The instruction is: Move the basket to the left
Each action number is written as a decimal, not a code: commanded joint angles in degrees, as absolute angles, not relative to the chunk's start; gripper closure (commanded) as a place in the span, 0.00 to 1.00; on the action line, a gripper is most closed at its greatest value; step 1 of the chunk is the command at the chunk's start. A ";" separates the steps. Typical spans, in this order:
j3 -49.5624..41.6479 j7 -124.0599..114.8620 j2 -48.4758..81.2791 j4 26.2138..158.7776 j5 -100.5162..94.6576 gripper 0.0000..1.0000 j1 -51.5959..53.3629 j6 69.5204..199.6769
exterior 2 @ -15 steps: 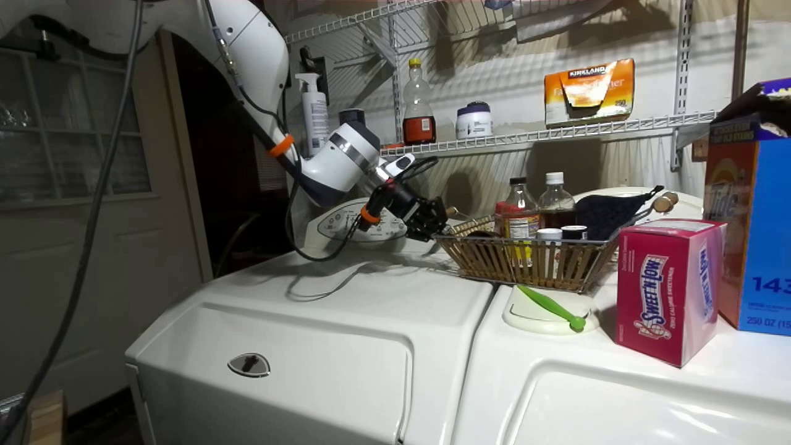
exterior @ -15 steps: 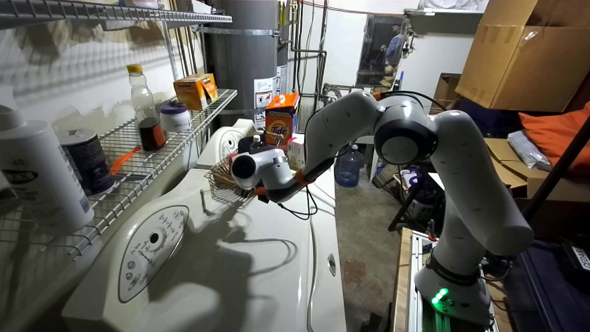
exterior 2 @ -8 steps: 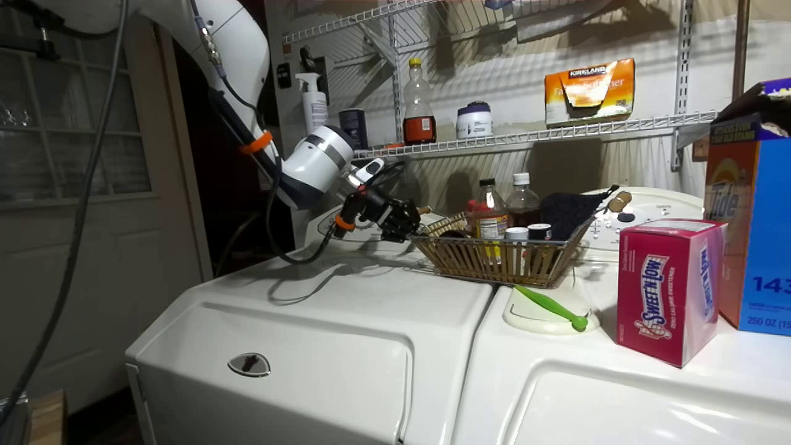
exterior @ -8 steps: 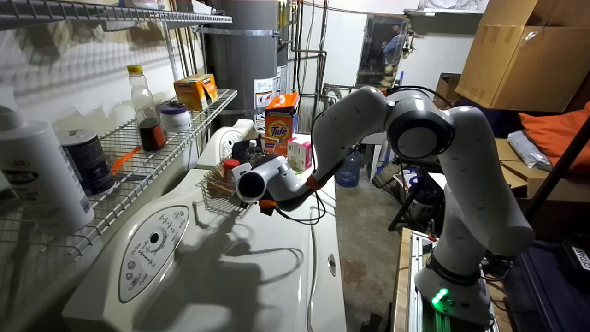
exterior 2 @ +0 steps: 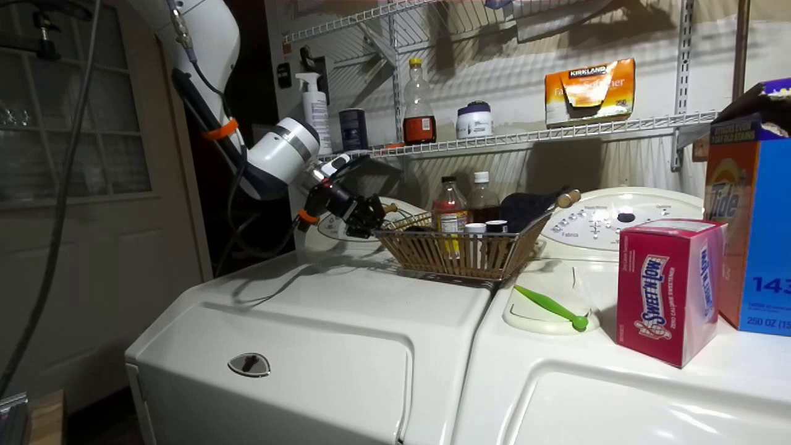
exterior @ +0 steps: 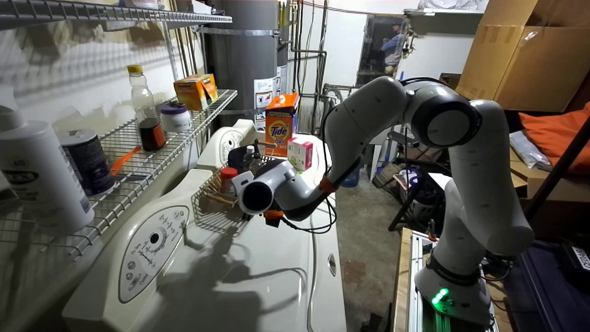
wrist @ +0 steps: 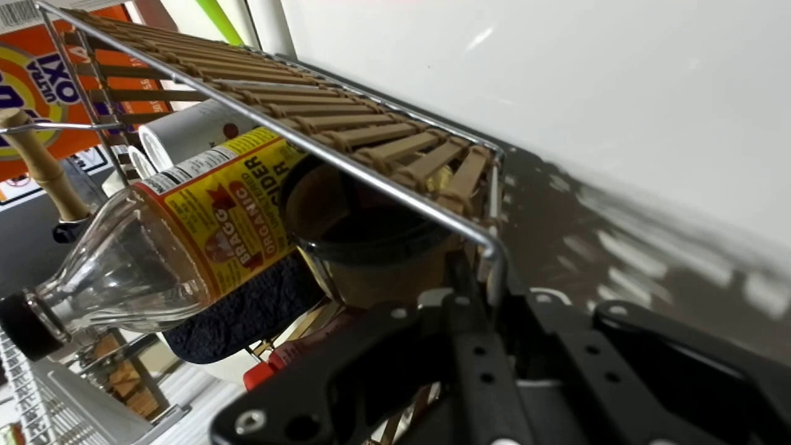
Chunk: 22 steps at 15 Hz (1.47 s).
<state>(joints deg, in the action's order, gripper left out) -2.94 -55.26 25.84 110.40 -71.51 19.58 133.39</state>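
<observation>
The basket [exterior 2: 426, 254] is a low wire-and-wood-slat basket on the white machine tops near the seam. It also shows in an exterior view [exterior: 208, 197] and the wrist view [wrist: 395, 133]. It holds a yellow-labelled bottle [wrist: 216, 228], a clear white-capped bottle [exterior 2: 482, 199], a dark cloth [exterior 2: 524, 209], small capped jars and a red-lidded jar [exterior: 227, 177]. My gripper [exterior 2: 378, 227] is at its left end. In the wrist view, its fingers [wrist: 485, 278] stand on either side of the rim's corner wire and pinch it. Whether the basket's underside touches the surface is hard to tell.
A green utensil [exterior 2: 550, 308] and a pink Sweet'N Low box [exterior 2: 642, 284] lie right of the basket, with a Tide box [exterior 2: 732, 235] beyond. A wire shelf [exterior 2: 513, 137] with bottles runs above the back. A control panel [exterior: 154, 251] rises along the rear.
My gripper and the basket have moved together to the left in the view that faces the shelf, sliding off from the green utensil. The utensil and boxes have not moved.
</observation>
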 commanded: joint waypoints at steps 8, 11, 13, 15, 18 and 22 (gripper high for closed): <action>8.57 -51.95 20.30 109.65 -71.92 0.97 21.65 121.45; 10.48 -53.86 20.80 108.86 -69.38 0.97 22.76 119.66; 11.49 -54.61 21.08 108.15 -67.03 0.97 23.87 117.85; 12.26 -54.09 21.22 107.72 -64.91 0.97 24.56 117.25; 12.85 -54.42 23.74 110.17 -61.94 0.89 23.16 123.10; 12.78 -54.42 23.75 109.98 -61.84 0.89 23.18 123.05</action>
<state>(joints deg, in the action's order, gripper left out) 12.69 -54.54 23.71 110.13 -61.96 23.19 123.20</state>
